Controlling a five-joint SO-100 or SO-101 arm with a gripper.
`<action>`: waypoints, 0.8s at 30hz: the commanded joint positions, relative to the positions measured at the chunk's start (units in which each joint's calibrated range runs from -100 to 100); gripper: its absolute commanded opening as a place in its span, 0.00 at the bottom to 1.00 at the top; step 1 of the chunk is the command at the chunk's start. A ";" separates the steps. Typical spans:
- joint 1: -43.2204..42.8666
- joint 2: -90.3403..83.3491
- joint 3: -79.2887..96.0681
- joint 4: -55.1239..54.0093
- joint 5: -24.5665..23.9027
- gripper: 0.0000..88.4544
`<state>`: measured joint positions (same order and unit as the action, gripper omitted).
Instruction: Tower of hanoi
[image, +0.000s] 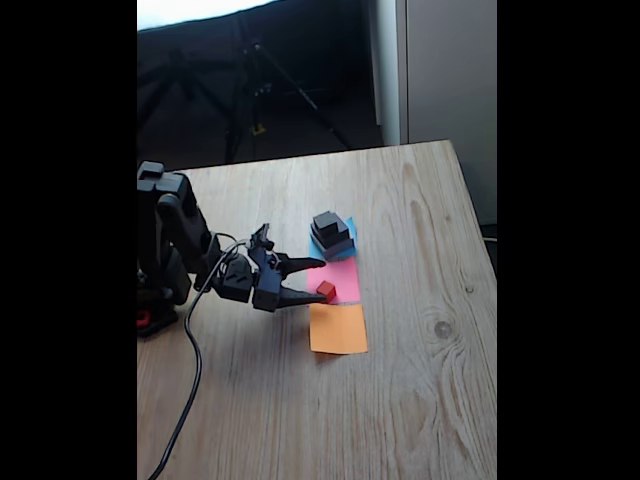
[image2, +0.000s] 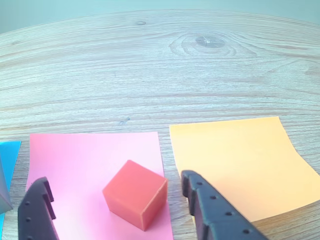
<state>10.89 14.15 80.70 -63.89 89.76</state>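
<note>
The black two-finger gripper (image2: 117, 205) stands wide open with nothing in its grasp, its two ridged jaws set on either side of the tiniest red cube (image2: 136, 200), with a clear gap to each jaw in the wrist view. That small red cube (image: 326, 291) has a matt face and sharp edges, sits turned a little so one corner faces the camera, and rests on the pink paper square (image2: 95, 170), towards the edge nearest the orange paper square (image2: 245, 167). In the fixed view the gripper (image: 322, 280) reaches in from the left over the pink sheet (image: 343, 277). Just beyond it, on the blue paper square (image: 349, 232), the other blocks are stacked: the large flat grey block (image: 332, 246) at the bottom, the medium black block (image: 331, 233) on it, and the small black cube (image: 325, 220) on top. The three papers lie in a row, almost touching, on a pale wooden table (image: 420, 380) with visible grain and a knot. Behind the table stand a dark tripod (image: 262, 90) and a pale wall panel (image: 450, 70). A black cable (image: 190, 380) trails from the arm across the wood.
</note>
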 joint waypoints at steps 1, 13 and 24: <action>0.77 2.50 -2.16 -4.54 1.21 0.33; 1.10 15.52 -7.16 -17.90 5.39 0.33; 1.43 20.60 -8.61 -21.86 6.23 0.32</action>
<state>12.03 34.07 72.53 -83.19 93.92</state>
